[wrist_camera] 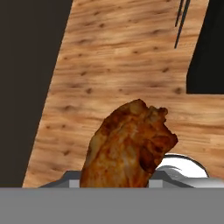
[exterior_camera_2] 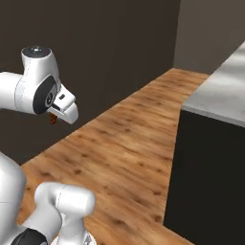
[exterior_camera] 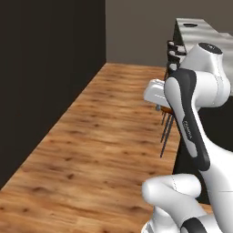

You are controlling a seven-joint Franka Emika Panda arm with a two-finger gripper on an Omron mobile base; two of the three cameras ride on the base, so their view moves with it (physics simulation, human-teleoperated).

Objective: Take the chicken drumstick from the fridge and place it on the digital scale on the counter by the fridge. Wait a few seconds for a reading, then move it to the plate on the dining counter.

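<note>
One chicken drumstick (wrist_camera: 129, 146) sits pinched in the gripper (exterior_camera_2: 53, 117), jaws pressed on it, filling the lower centre of the hand view over the wood floor (wrist_camera: 118, 57). In the right base view it shows as a reddish speck under the hand, left of centre. Dining counter (exterior_camera_2: 220, 95) runs along the right edge, stool legs (exterior_camera: 166, 129) right of centre in the left base view.

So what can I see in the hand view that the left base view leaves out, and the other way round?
The hand view gives a close look at the chicken drumstick, reddish-brown and glossy, above the wooden floor. The left base view takes in the white arm, the dining counter with its marbled top, and a stool seat. Both share the wooden floor, the dark wall on the left and thin black stool legs.
</note>
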